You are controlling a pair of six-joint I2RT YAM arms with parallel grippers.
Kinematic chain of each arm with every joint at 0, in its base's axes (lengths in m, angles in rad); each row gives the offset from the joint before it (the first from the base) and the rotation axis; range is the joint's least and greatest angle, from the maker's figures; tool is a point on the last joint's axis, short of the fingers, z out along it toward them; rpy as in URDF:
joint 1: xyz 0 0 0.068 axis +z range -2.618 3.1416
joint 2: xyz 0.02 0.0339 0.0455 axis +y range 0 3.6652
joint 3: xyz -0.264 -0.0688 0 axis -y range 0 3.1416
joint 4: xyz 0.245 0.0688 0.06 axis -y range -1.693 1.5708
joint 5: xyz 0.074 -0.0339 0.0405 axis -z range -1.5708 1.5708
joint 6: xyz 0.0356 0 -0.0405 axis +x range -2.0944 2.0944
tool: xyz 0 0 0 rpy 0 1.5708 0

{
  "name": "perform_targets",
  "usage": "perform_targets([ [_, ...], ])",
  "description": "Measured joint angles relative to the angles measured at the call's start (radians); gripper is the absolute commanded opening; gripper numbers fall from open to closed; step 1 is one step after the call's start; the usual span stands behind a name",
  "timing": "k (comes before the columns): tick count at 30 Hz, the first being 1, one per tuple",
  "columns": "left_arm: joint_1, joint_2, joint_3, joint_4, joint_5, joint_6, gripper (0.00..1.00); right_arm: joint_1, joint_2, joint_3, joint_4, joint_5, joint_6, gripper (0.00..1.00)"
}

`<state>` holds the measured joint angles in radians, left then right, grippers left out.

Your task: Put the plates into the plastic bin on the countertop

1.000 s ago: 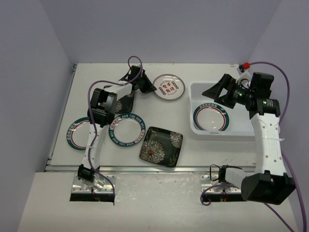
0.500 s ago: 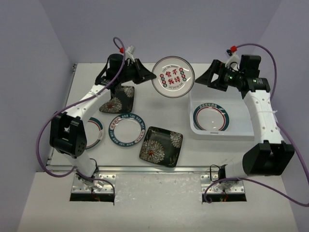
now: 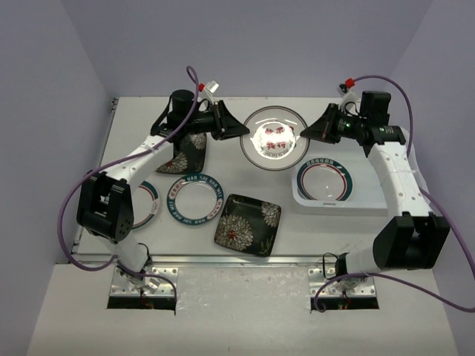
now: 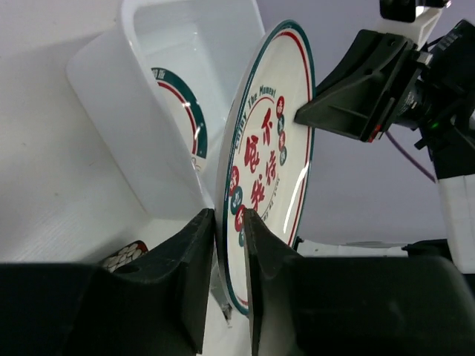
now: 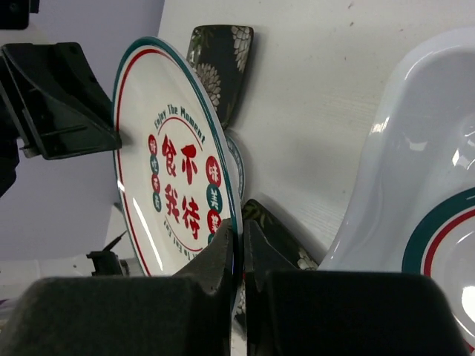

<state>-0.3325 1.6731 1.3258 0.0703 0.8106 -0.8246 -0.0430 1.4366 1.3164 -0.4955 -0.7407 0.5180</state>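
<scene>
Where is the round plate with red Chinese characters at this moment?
In the top view, the lettered plate hangs above the far middle of the countertop, pinched between the left gripper and the right gripper, just left of the plastic bin.

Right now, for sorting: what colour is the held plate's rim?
Teal, red line inside; plate shows best in right wrist view.

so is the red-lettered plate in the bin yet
Not yet. The red-lettered plate hangs outside the bin, its rim pinched by left gripper and right gripper.

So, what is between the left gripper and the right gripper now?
The red-lettered plate, held in the air: left gripper and right gripper each pinch opposite rims. The top view shows it.
</scene>
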Motion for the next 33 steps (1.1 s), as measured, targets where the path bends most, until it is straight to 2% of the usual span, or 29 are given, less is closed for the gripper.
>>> perform_targets([
  [1, 0.0, -0.002, -0.003, 0.006, 0.005, -0.007, 0.93, 0.0, -0.006, -0.007, 0.001, -0.003, 0.001, 0.0],
  [4, 0.0, -0.019, -0.007, 0.002, 0.007, -0.012, 1.0, -0.009, -0.021, -0.023, -0.003, -0.002, 0.002, 0.0],
  [6, 0.003, -0.037, 0.012, -0.063, -0.027, 0.007, 1.0, -0.028, -0.035, -0.036, -0.014, 0.02, 0.003, 0.0],
  [9, 0.012, -0.081, 0.063, -0.231, -0.201, 0.064, 1.0, -0.11, -0.076, -0.06, -0.075, 0.106, 0.005, 0.0],
  [14, 0.089, -0.238, 0.031, -0.421, -0.462, 0.125, 1.0, -0.249, -0.157, -0.093, -0.149, 0.4, -0.02, 0.0],
  [19, 0.144, -0.332, -0.021, -0.52, -0.571, 0.187, 1.0, -0.314, -0.215, -0.164, -0.192, 0.61, -0.047, 0.0],
  [24, 0.142, -0.33, -0.083, -0.592, -0.598, 0.239, 1.0, -0.315, -0.194, -0.217, -0.194, 0.68, -0.102, 0.0],
  [28, 0.145, -0.343, -0.141, -0.644, -0.619, 0.268, 1.0, -0.315, -0.154, -0.264, -0.186, 0.662, -0.135, 0.1],
  [31, 0.154, -0.367, -0.165, -0.669, -0.634, 0.29, 1.0, -0.315, -0.118, -0.288, -0.182, 0.613, -0.154, 0.27],
  [32, 0.158, -0.377, -0.171, -0.674, -0.635, 0.3, 1.0, -0.315, -0.105, -0.294, -0.178, 0.593, -0.158, 0.36],
  [33, 0.162, -0.388, -0.179, -0.677, -0.637, 0.308, 1.0, -0.315, -0.093, -0.298, -0.17, 0.574, -0.16, 0.52],
])
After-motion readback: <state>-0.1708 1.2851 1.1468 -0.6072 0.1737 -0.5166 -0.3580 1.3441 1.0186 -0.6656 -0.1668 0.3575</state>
